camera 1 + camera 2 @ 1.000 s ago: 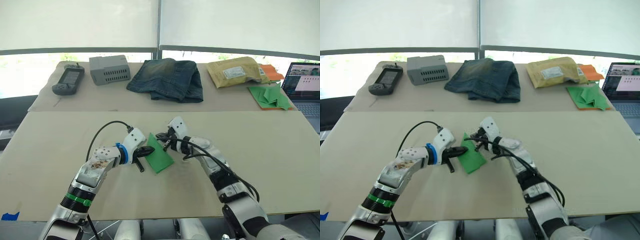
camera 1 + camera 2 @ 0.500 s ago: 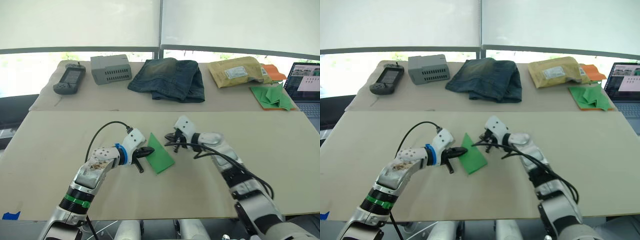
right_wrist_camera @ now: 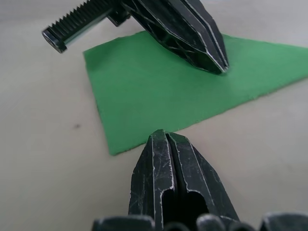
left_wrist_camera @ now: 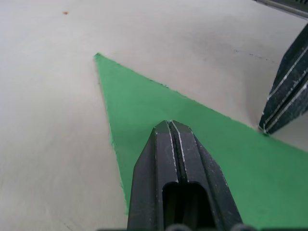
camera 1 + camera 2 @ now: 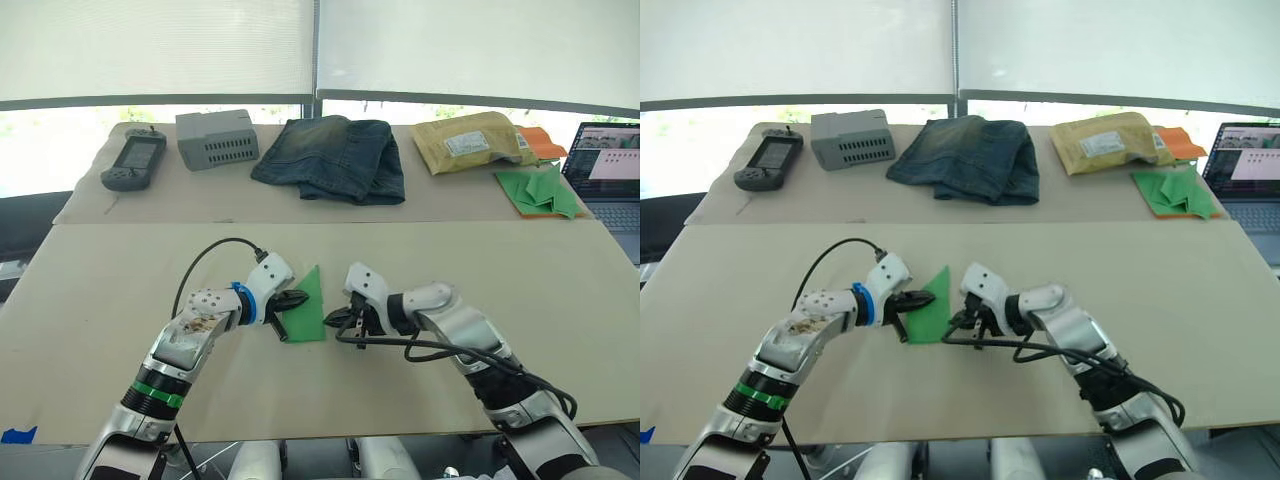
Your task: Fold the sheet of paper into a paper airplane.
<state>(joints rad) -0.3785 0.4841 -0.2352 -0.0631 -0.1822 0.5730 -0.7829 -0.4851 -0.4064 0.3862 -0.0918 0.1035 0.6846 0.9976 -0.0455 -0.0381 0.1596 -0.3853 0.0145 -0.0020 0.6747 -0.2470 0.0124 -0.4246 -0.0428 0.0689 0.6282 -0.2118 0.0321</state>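
Observation:
The sheet of paper [image 5: 312, 318] lies flat on the near table as a bright green pointed wedge, its tip pointing away from me. My left gripper [image 5: 298, 299] is shut, and its fingertips [image 4: 169, 126] press down on the wedge from its left side. My right gripper [image 5: 333, 320] is shut too. Its tips [image 3: 161, 137] rest on the table just off the wedge's right edge, close to the wide end.
Along the far table stand a handheld device [image 5: 135, 163], a grey box [image 5: 218, 139], folded jeans [image 5: 330, 158], a padded envelope [image 5: 472, 143] and a pile of green paper shapes [image 5: 540, 190] with an orange sheet. A laptop [image 5: 610, 180] sits at the right edge.
My right gripper has come back from the wedge's far tip to its near right edge. The wedge has swung so its tip points more straight away. The left gripper stays on it.

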